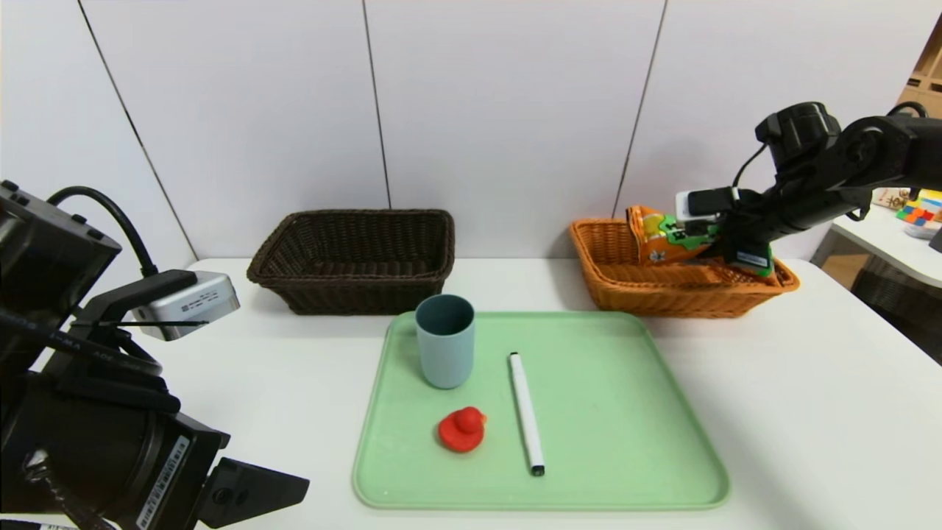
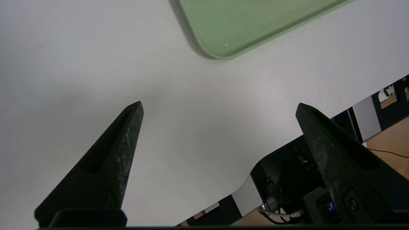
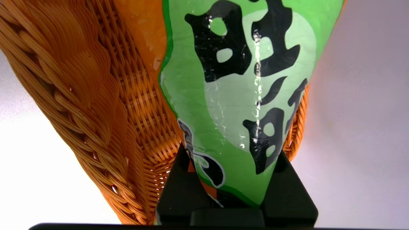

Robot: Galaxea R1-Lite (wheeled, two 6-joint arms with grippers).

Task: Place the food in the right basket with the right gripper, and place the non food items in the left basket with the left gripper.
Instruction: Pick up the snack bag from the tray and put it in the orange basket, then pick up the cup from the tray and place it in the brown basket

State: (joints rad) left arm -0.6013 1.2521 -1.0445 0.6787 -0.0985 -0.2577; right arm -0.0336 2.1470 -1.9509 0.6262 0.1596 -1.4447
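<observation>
Black and wide apart, the fingers of the left gripper [image 2: 219, 110] hang over the bare white table [image 1: 809, 412] near the robot, holding nothing, beside one corner of the green tray [image 1: 625, 412]. On this tray a red rubber duck [image 1: 461, 429] lies nearest, a white marker [image 1: 525, 412] lies just beside it, and a blue-grey cup [image 1: 444, 340] stands upright behind them. Farther back, the dark brown basket [image 1: 353, 259] on the left shows nothing inside.

Farthest, the right gripper [image 3: 235, 191] is clamped around the middle of a green and orange snack bag [image 1: 666, 237], which stands tilted inside the orange basket [image 1: 625, 283]. I think the danger is here: if the jaws let go while the bag is so upright, it may tip over the woven edge and fall on the table. The stiff foil can also catch on the rim when the arm pulls back.
</observation>
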